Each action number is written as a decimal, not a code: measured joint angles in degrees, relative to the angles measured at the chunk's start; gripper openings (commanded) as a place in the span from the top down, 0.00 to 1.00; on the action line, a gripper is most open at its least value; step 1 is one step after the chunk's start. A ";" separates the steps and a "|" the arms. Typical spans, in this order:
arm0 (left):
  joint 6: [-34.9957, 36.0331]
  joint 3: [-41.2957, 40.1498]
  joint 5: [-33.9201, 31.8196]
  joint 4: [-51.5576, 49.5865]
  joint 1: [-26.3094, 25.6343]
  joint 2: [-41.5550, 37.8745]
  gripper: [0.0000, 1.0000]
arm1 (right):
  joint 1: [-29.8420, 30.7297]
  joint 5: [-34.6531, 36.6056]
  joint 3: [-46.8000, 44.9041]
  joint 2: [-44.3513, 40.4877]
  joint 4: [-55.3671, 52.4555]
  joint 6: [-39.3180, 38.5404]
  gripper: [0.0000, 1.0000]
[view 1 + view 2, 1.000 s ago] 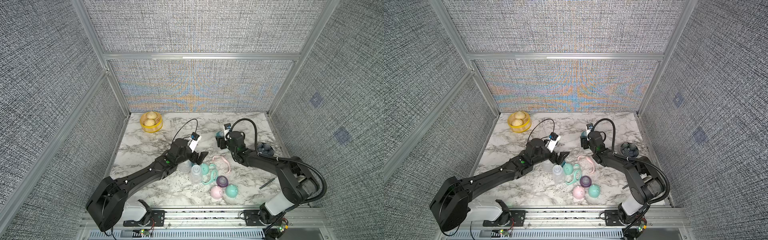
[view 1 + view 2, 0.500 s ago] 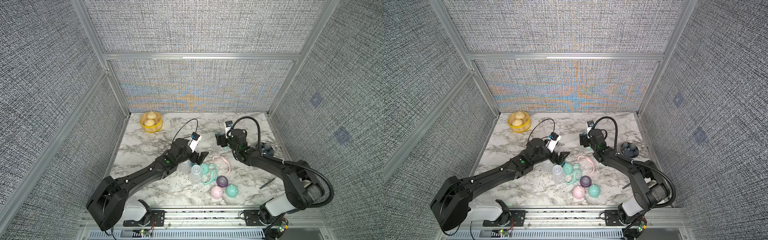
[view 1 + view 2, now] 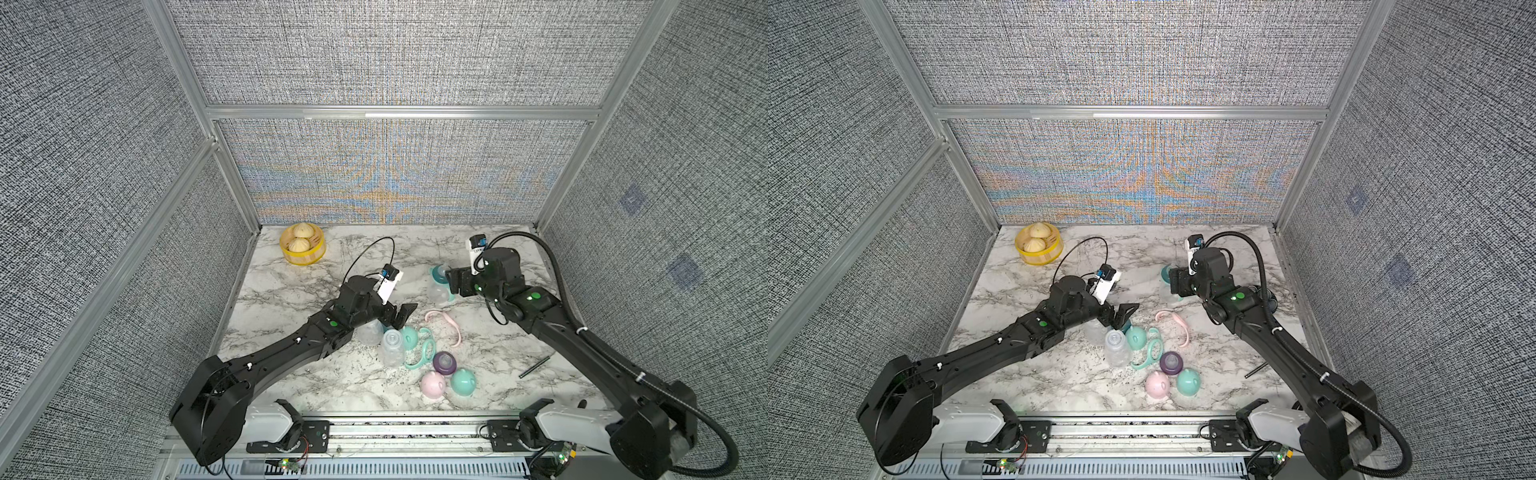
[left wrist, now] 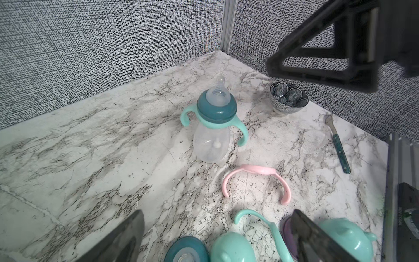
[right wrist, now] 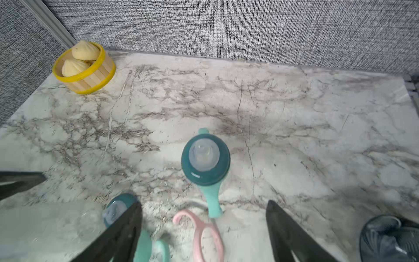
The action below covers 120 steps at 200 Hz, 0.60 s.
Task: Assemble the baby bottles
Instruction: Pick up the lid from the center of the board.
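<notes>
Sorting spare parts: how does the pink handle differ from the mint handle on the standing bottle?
The pink handle lies loose on the marble table; the mint handle rings the neck of the standing bottle, under its teal collar, arms down. One is pink, the other mint. Both share the curved two-armed shape.

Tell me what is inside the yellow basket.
Two pale buns show inside the yellow basket, side by side and rising above its rim. They cover the floor of it, so anything beneath them cannot be seen.
</notes>
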 measured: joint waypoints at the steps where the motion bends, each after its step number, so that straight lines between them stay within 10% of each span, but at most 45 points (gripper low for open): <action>1: 0.00 0.00 0.11 0.00 0.04 0.00 0.00 | 0.04 -0.07 0.09 -0.09 -0.39 0.07 0.15; 120: -0.83 0.28 2.12 0.00 1.03 -1.55 0.00 | 17.70 -0.70 -6.49 -8.59 -38.10 17.99 0.16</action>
